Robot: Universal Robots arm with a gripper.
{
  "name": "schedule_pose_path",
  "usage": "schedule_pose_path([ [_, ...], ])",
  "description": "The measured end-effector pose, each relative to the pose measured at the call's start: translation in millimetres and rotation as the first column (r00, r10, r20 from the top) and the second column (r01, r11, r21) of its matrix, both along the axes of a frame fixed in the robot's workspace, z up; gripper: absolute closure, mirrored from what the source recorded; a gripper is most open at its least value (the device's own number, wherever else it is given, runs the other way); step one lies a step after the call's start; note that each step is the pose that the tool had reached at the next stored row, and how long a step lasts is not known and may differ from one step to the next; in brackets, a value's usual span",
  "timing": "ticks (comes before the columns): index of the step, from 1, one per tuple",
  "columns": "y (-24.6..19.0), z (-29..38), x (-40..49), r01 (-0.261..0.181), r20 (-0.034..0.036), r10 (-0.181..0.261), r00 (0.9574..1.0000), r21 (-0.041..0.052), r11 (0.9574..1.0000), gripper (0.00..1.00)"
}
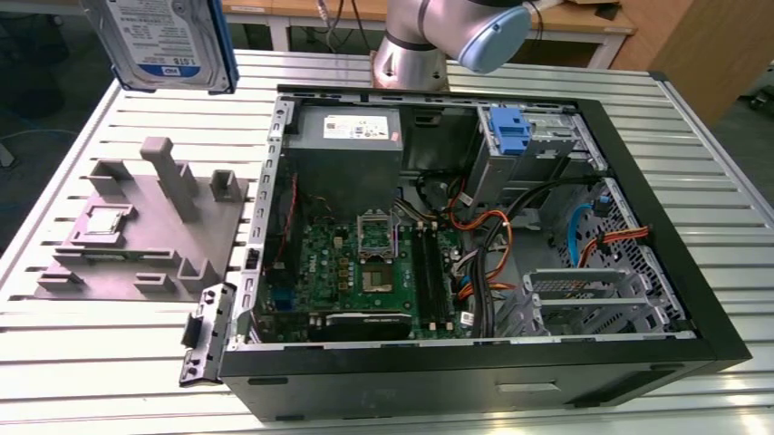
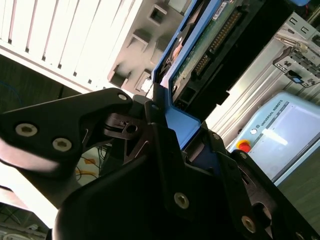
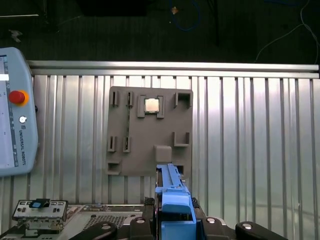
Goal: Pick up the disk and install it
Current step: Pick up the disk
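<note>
Hand (image 2: 180,122): it is gripping the disk, with black angular fingers studded with bolt heads pressing on either side of one blue rail in the second wrist view.
Disk (image 1: 159,41): it is hanging in the air at the exterior view's left, above the far corner of the table and well apart from the computer case. Its flat silver-grey metal body is showing a white-and-blue label, and bright blue plastic rails are framing its long edges. In the second wrist view its underside is showing a green circuit board and a dark connector row.
Arm (image 1: 423,41): its smooth grey tube with a pale blue cap is standing at the far side, behind the case.
Table (image 1: 726,163): its ribbed aluminium slats are running across under everything.
Computer case (image 1: 484,381): this black metal box is lying on its side with the panel off.
Motherboard (image 1: 351,272): this green board is lying flat inside the case, beside orange and black cables.
Power supply (image 1: 348,131): this grey box is sitting at the far inner wall of the case.
Blue latch (image 1: 513,131): this blocky plastic piece is lying on top of the far bay.
Drive cage (image 1: 586,304): this perforated bare-metal frame is sitting at the near right of the case.
Fixture plate (image 1: 145,227): this matte grey moulded plate, with raised posts and slots, is lying left of the case.
Chip (image 3: 151,104): this small, square, pale metallic part is sitting in a pocket of the plate.
Teach pendant (image 3: 15,115): this light grey rounded slab with a red button is resting beside the table.
</note>
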State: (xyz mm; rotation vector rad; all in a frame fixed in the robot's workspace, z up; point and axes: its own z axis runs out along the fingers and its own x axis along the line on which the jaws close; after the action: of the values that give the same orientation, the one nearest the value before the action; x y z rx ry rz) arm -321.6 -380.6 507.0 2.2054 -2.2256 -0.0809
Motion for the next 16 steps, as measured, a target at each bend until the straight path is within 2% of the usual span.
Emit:
schedule_pose_path([
  [4, -2.0, -0.2, 0.2, 0.0, 0.0, 0.0, 1.0, 0.0, 1.0, 0.63],
  [11, -16.0, -0.8, 0.4, 0.0, -0.0001, 0.0, 1.0, 0.0, 1.0, 0.63],
  [16, -17.7, -1.0, 10.7, 0.0, -0.0061, 0.0, 1.0, 0.0, 1.0, 0.63],
])
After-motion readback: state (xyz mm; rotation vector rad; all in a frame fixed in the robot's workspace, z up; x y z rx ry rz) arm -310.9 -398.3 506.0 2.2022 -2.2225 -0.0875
